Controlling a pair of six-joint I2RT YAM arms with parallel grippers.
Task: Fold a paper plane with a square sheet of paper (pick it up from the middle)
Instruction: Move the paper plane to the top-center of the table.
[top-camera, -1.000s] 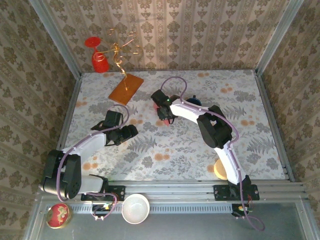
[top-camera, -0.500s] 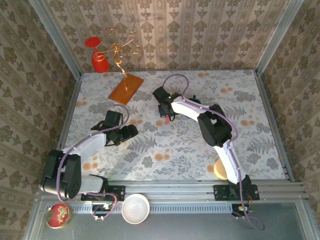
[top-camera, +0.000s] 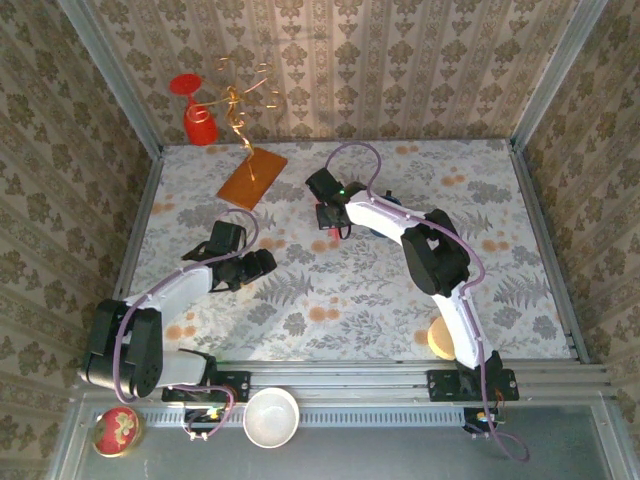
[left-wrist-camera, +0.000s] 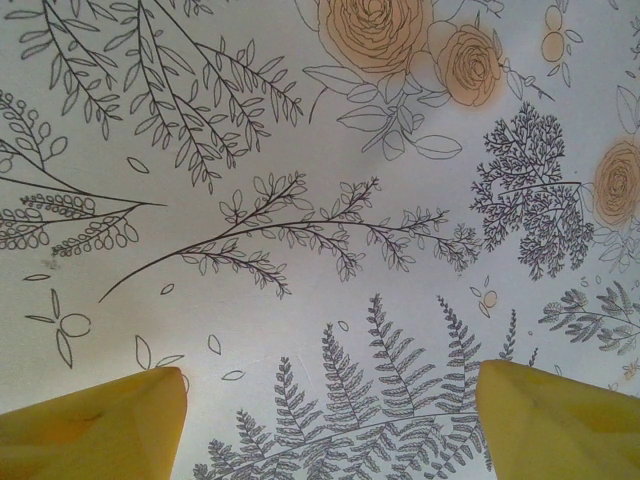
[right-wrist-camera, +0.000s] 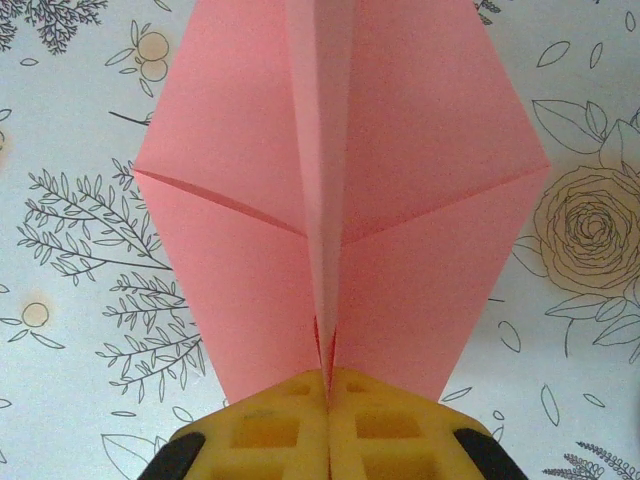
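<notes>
1. Since a second ago, my right end effector (right-wrist-camera: 328, 385) has shifted toward 12 o'clock, and its jaws have closed flat on the sheet of paper (right-wrist-camera: 340, 180).
2. That sheet sits just 12 o'clock of centre on the bench (left-wrist-camera: 300, 150), pinched along its raised centre ridge, with diagonal creases showing.
3. My left end effector (left-wrist-camera: 330, 400) hangs wide and empty at 9 o'clock.
4. I judge the task partway done: the centre fold and the nose are in, and the wings are left.
</notes>
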